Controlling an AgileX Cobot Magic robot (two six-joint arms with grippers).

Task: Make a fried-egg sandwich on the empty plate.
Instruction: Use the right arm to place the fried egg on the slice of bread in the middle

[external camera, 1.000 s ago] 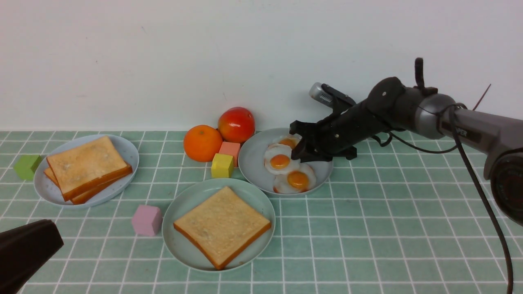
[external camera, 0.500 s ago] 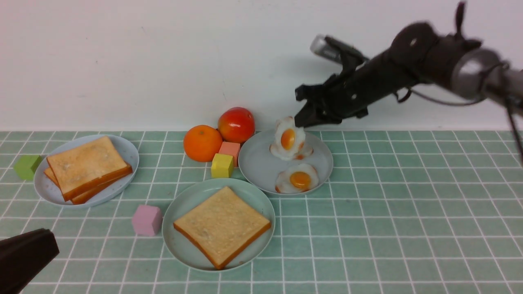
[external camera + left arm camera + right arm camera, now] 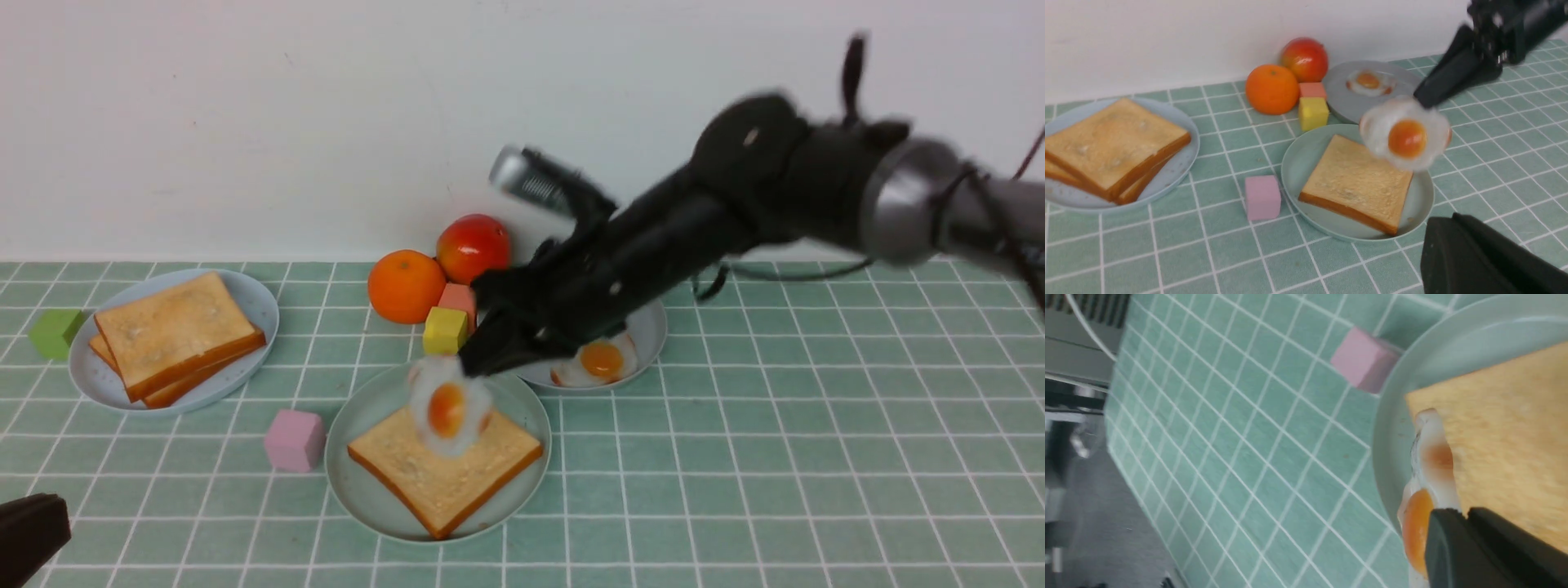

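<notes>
egg hangs from right claw above toast's far corner.

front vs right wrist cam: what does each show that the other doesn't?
Front only: stacked toast, orange, red fruit, yellow cube, and a second egg on the grey plate.
Right wrist only: the table edge, with grey gear beyond it.
Both: the right claw shut on the held egg, hanging by the toast on the mint plate, plus the pink cube.
</notes>
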